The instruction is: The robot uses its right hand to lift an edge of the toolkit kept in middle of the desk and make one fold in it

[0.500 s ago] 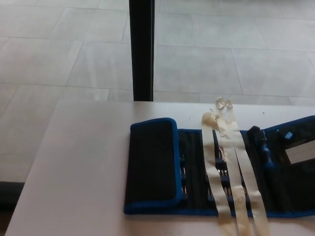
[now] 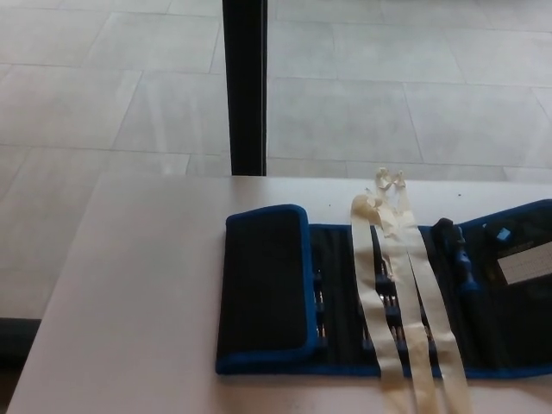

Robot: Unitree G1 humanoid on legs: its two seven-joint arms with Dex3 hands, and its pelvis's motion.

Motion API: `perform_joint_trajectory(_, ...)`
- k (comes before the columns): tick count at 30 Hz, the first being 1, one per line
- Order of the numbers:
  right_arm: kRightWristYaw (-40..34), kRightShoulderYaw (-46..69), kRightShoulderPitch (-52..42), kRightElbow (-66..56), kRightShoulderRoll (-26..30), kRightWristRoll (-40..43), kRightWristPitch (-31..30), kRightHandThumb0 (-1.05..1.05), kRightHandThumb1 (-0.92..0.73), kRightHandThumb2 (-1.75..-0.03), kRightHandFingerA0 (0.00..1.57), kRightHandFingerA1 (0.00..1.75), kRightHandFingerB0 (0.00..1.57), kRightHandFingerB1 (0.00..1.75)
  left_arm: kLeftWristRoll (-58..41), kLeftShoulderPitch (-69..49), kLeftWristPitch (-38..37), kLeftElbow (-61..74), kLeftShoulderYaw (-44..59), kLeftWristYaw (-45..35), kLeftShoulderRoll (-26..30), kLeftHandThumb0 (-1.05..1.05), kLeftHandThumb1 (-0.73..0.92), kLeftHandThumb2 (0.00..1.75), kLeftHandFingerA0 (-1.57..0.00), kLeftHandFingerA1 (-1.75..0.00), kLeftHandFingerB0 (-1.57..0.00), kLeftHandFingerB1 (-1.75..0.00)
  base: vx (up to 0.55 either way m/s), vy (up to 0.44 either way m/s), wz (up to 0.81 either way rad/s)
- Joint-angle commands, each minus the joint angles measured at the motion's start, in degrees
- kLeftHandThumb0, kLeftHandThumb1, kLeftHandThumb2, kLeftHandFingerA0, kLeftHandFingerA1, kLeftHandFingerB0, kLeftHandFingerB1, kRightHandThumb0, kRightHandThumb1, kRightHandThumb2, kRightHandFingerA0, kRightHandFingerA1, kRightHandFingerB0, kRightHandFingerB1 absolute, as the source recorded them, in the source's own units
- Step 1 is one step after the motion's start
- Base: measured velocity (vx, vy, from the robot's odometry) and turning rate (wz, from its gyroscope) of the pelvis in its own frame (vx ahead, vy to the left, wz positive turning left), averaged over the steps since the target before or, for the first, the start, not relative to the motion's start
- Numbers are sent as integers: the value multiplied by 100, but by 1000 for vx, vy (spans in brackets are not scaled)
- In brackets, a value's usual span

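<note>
A black toolkit roll with blue edging (image 2: 345, 293) lies flat on the pale desk (image 2: 138, 302), running from the middle to the right edge of the head view. Its left end flap (image 2: 263, 280) is folded over onto the body. The open part shows rows of small tools in pockets and a black-and-blue handle (image 2: 455, 254). Three strips of cream tape (image 2: 401, 293) cross the kit from the far edge to the near edge. Neither of my hands shows.
A black vertical post (image 2: 246, 86) stands just beyond the desk's far edge. Grey tiled floor (image 2: 103, 95) lies behind and to the left. The desk's left edge slants down toward the bottom left corner. A white label (image 2: 526, 263) sits on the kit's right part.
The whole picture has shifted slightly, so the camera moved. The toolkit and tape lie as before.
</note>
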State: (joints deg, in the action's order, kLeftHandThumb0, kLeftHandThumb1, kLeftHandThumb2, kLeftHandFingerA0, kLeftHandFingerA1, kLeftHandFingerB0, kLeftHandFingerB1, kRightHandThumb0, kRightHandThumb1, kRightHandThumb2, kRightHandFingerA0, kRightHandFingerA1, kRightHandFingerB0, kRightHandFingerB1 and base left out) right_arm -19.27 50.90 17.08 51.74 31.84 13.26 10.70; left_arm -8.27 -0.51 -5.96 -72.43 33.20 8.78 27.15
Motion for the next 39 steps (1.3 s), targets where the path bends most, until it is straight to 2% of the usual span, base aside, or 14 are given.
perform_joint_trajectory(1, 269, -113, 487, -841, 40, 550, -185, -71, -70, -61, 55, 72, 49, 53, -87, 25, -110, -82, -29, 211, 133, -44, 47, 54, -78, -113, -69, -51, 0, 0, 0)
perform_joint_trajectory(2, 231, -220, 539, -1041, -36, 509, -246, -75, -72, -61, 58, 72, 53, 57, -103, 22, -124, -67, -22, 188, 133, -46, 48, 55, -74, -109, -67, -52, 0, 0, 0)
perform_joint_trajectory(3, 191, -396, 512, -1366, -133, 408, -354, -76, -75, -62, 56, 71, 52, 58, -186, 19, -151, -46, 42, 128, 119, -42, 47, 55, -75, -126, -69, -54, 0, 0, 0)
perform_joint_trajectory(4, 178, -503, 478, -1586, -205, 368, -416, -76, -75, -62, 56, 71, 52, 58, -226, 23, -166, -45, 76, 106, 112, -42, 47, 55, -75, -126, -69, -54, 0, 0, 0)
perform_joint_trajectory(5, 143, -629, 432, -1933, -304, 375, -606, -81, -76, -63, 57, 71, 50, 60, -240, 23, -153, -43, 90, 99, 116, -43, 47, 55, -88, -134, -70, -54, 0, 0, 0)
perform_joint_trajectory(6, 104, -806, 394, -2399, -439, 366, -864, -81, -76, -63, 57, 71, 50, 60, -263, 28, -135, -41, 107, 92, 117, -43, 47, 55, -88, -134, -70, -54, 0, 0, 0)
perform_joint_trajectory(7, 116, -899, 372, -2771, -613, 481, -986, -80, -76, -63, 55, 68, 48, 57, -159, 21, -101, -47, 9, 149, 139, -46, 47, 55, -88, -130, -70, -52, 0, 0, 0)
perform_joint_trajectory(8, 265, -1044, 300, -2946, -720, 479, -934, -79, -76, -62, 52, 65, 49, 55, -167, -22, -136, -66, 16, 145, 119, -45, 47, 55, -81, -111, -67, -51, 0, 0, 0)
perform_joint_trajectory(9, 599, -1177, 283, -2985, -813, 624, -938, -74, -77, -63, 43, 60, 38, 52, -185, -30, -163, -58, 29, 114, 112, -44, 49, 54, -78, -90, -70, -52, 0, 0, 0)
perform_joint_trajectory(10, 781, -1344, 234, -3041, -902, 629, -954, -73, -78, -63, 43, 51, 37, 48, -215, -27, -192, -53, 55, 123, 98, -42, 48, 54, -77, -101, -71, -53, 0, 0, 0)
perform_joint_trajectory(11, 846, -1506, 157, -3192, -987, 637, -1150, -65, -62, -103, 38, 60, 20, 51, -231, -25, -192, -50, 63, 130, 94, -43, 49, 54, -77, -97, -71, -53, 0, 0, 0)
perform_joint_trajectory(12, 956, -1577, 112, -3315, -1068, 772, -1295, -63, -81, -63, 35, 45, 26, 41, -183, -39, -202, -54, 10, 121, 106, -44, 49, 54, -78, -92, -70, -53, 0, 0, 0)
perform_joint_trajectory(20, 1128, -2041, -315, -3827, -1519, 1087, -2281, -57, -87, -65, 26, 42, 20, 38, -248, -21, -188, -53, 33, 124, 118, -46, 49, 55, -79, -88, -70, -52, 0, 0, 0)
perform_joint_trajectory(39, 1346, -2207, -487, -3066, -1500, 1120, -3350, -56, -92, -67, 21, 42, 17, 39, -249, -20, -258, -59, -4, 140, 114, -45, 49, 54, -77, -89, -76, -55, 0, 0, 0)
